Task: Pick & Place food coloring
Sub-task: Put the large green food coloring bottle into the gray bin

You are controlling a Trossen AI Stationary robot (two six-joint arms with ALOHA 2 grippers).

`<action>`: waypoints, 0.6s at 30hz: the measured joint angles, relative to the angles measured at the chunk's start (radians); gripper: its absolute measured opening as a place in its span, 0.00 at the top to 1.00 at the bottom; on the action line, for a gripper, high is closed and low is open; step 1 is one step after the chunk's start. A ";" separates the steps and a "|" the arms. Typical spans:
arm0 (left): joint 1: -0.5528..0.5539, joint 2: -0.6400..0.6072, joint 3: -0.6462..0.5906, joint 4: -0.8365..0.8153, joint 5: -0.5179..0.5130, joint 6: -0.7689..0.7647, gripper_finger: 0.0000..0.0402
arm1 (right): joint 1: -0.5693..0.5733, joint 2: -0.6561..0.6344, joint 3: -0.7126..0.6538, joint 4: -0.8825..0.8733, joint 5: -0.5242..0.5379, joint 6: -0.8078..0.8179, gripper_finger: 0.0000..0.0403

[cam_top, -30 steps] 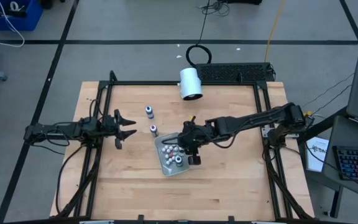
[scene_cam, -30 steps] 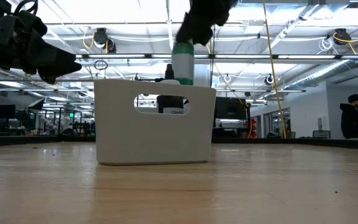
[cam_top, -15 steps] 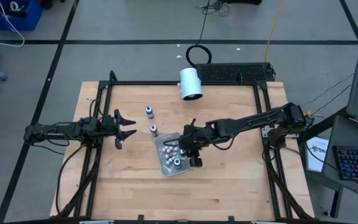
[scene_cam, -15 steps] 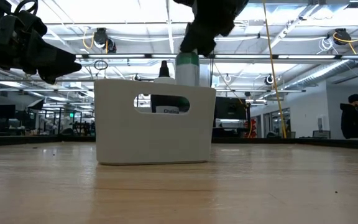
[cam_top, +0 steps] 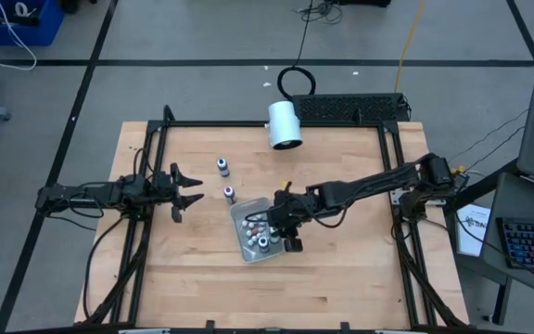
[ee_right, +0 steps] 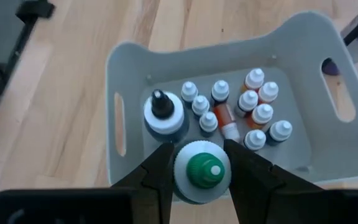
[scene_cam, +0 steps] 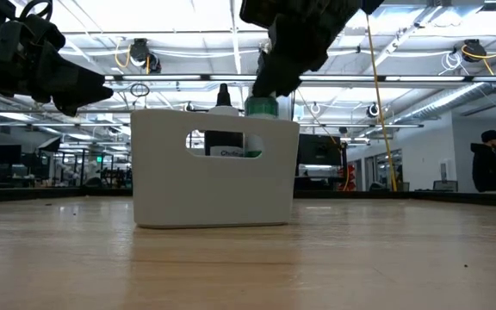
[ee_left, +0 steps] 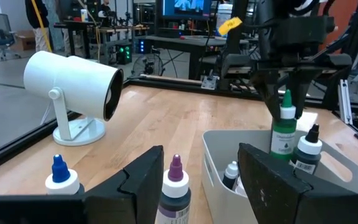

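Right gripper [ee_right: 199, 163] grips green-capped pale food coloring bottle [ee_right: 200, 172] over white plastic bin [ee_right: 124, 74]; labels unreadable. Left gripper [ee_left: 197, 171] half open, empty.

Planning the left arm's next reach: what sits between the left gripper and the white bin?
In the high view, only the purple-capped bottle stands between the left gripper and the white bin; the rest is bare wood.

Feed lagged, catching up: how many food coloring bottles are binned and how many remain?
Done: black-capped bottle stands in the white bin among small dropper bottles. In hand: right gripper holds the green-capped bottle over it. Left: blue-capped and purple-capped bottles on the table, by the open left gripper.
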 joint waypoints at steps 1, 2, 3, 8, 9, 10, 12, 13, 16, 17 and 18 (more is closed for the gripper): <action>0.000 0.000 0.000 0.000 0.000 0.000 0.48 | 0.000 0.006 0.000 0.000 0.000 -0.006 0.73; 0.000 0.000 0.000 0.000 0.000 0.000 0.48 | 0.000 0.011 0.000 0.004 0.000 -0.012 0.73; 0.000 0.000 0.000 0.000 0.000 0.000 0.48 | 0.000 0.016 0.000 0.006 0.000 -0.018 0.73; 0.000 0.000 0.000 0.000 0.000 0.000 0.50 | 0.000 0.048 0.000 0.015 0.001 -0.058 0.73; 0.000 0.000 0.000 0.000 0.000 0.000 0.51 | 0.000 0.053 0.000 0.015 0.001 -0.064 0.73; 0.000 0.000 0.000 0.000 0.000 0.000 0.51 | 0.000 0.060 0.000 0.019 0.001 -0.067 0.73; 0.000 0.000 0.000 0.000 0.000 0.000 0.52 | 0.002 0.069 0.000 0.021 0.001 -0.075 0.73; 0.000 0.000 0.000 0.000 0.000 0.000 0.52 | 0.002 0.075 0.000 0.023 0.002 -0.080 0.73; 0.000 0.000 0.000 0.000 0.000 0.000 0.52 | 0.002 0.078 0.000 0.026 0.004 -0.095 0.73; 0.000 0.000 0.000 0.000 0.000 0.000 0.52 | 0.002 0.078 0.000 0.027 0.005 -0.098 0.73; 0.000 0.000 0.000 0.000 0.000 0.000 0.51 | 0.002 0.078 0.000 0.029 0.006 -0.102 0.73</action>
